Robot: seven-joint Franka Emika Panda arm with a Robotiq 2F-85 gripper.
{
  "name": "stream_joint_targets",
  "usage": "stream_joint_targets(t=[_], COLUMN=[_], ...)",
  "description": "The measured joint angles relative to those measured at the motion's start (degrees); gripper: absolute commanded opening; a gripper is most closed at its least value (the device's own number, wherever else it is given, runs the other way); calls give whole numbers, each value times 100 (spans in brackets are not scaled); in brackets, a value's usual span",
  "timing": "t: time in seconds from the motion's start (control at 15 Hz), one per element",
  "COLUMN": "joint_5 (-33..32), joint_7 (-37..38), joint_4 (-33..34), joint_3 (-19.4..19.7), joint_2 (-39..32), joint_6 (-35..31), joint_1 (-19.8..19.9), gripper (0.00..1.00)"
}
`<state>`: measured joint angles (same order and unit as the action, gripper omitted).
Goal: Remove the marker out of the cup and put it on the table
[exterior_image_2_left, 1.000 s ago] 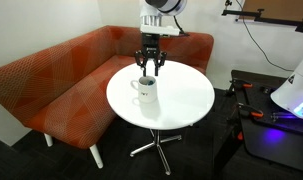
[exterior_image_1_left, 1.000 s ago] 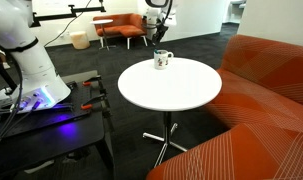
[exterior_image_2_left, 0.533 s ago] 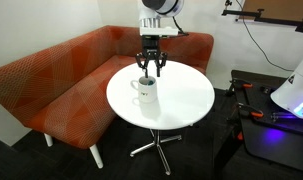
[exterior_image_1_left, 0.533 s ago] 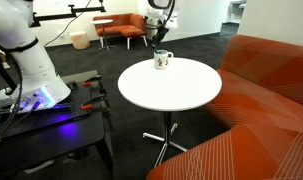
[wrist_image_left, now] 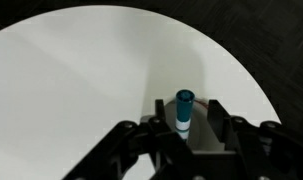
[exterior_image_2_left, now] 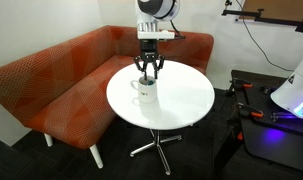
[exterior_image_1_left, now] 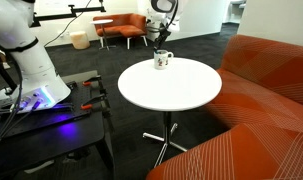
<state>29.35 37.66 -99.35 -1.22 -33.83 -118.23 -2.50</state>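
The tool (exterior_image_2_left: 147, 70) hangs straight above the cup (exterior_image_2_left: 144, 91), which stands near the far edge of the round white bench (exterior_image_2_left: 186, 95), on the side towards the orange sofa (exterior_image_2_left: 51, 80). In the wrist view the marker (wrist_image_left: 184, 108) stands between the two fingers, which are part open and do not pinch it yet, its teal end poking up out of the cup. The cup's rim and inside show there around the marker. In both exterior views the cup hides the marker's lower end, so how far it sits below the rim cannot be told. That is the first risk: a sideways move made too low could catch the marker on the rim, tipping or dragging the light cup, which sits close enough to the edge to be pushed off. The grip would be a hold on a slim, smooth stick, so a knock could twist it or let it slip back into the cup. On release, a round marker set down near the edge may roll off onto the floor. It seems safer to lay it flat near the middle of the bench, low, before the fingers part.
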Motion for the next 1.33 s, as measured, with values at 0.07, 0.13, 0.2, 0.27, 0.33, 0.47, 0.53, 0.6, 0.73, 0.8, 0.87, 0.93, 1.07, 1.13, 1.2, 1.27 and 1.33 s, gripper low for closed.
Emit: stream_joint_targets(t=[0.07, 0.13, 0.2, 0.27, 0.33, 0.47, 0.53, 0.6, 0.73, 0.8, 0.87, 0.93, 1.07, 1.13, 1.2, 1.27, 1.33], joint_5=[0, 0, 0, 0, 0, 0, 0, 0, 0, 0, 0, 0, 0, 0, 0, 0, 0], joint_7=[1, 1, 2, 2, 2, 3, 3, 3, 3, 3, 3, 3, 3, 3, 3, 3, 3], joint_4=[29, 61, 86, 112, 135, 174, 200, 223, 265, 287, 308, 326, 375, 397, 417, 437, 458], joint_3=[2, 4, 6, 7, 7, 7, 7, 7, 7, 7, 7, 7, 7, 7, 7, 7, 7], joint_2=[-29, -56, -80, -102, -123, -160, -180, -202, -244, -267, -288, -307, -347, -366, -382, -396, -411], joint_6=[1, 3, 5, 7, 8, 11, 16, 20, 35, 45, 52, 56, 73, 84, 94, 109, 133], joint_1=[0, 0, 0, 0, 0, 0, 0, 0, 0, 0, 0, 0, 0, 0, 0, 0, 0], gripper=[47, 45, 45, 46, 46, 46, 45, 45, 44, 44, 44, 44, 41, 40, 38, 40, 40])
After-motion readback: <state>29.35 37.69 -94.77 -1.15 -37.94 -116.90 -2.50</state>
